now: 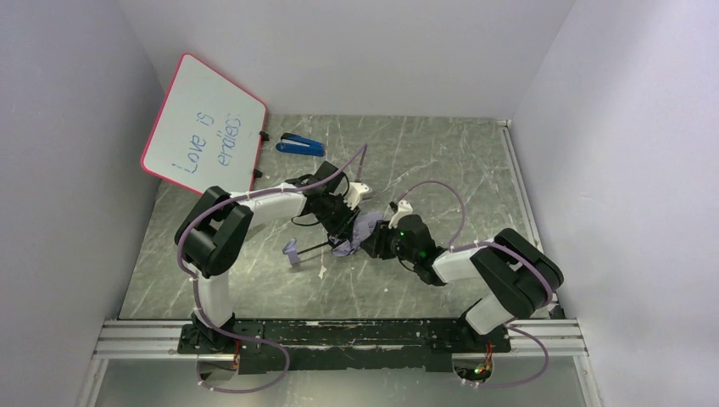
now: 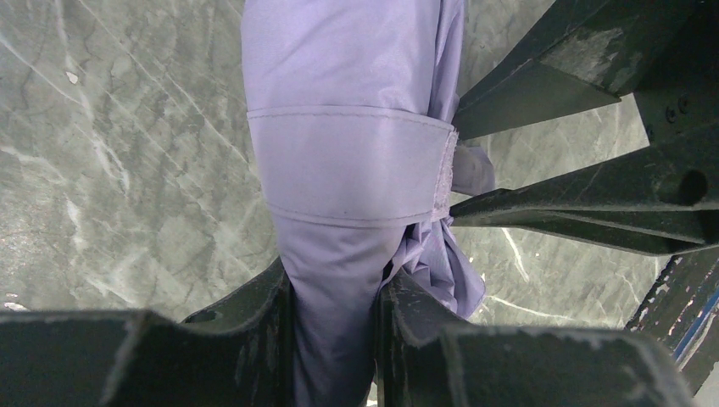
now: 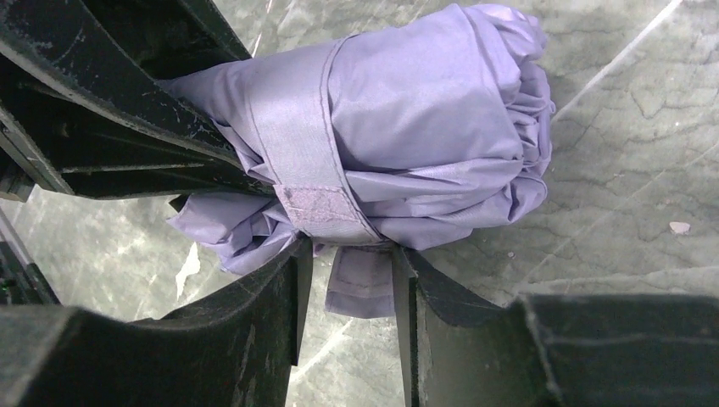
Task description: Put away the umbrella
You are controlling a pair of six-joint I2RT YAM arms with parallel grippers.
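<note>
Lilac umbrella (image 3: 424, 110) | bundled, creased fabric | strap (image 3: 297, 127) wrapped round middle

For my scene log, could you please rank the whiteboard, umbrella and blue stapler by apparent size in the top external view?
1. whiteboard
2. umbrella, partly hidden
3. blue stapler

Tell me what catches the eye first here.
Mid-table, a bundled lilac umbrella is handled from two sides: the left hand pinches its fabric, and the right hand is closing on the tab of its wrap strap. At back left, a pink-framed whiteboard stands tilted, bearing handwriting.
</note>
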